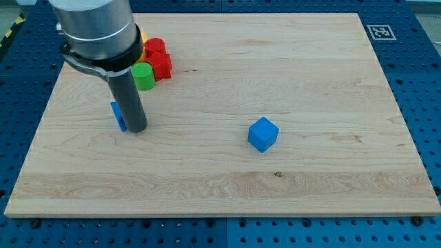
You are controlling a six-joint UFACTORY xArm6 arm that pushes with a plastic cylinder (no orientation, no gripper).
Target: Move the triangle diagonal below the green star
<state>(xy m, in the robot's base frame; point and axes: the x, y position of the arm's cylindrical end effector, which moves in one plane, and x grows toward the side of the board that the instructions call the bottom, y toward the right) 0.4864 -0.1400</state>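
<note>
Near the counter's left edge, blue triangle touching my tip

Just left of my tip (137, 129) sits the blue triangle (118, 115), mostly hidden behind the rod, its long axis running toward the view's top. Up-right of it the green block (144, 76), star shape unclear, huddles against red blocks (159, 58). A blue cube (262, 133) lies well apart rightward on the counter (310, 193). No jaws on this rig, so nothing grips; I'd judge little travel remains.
</note>
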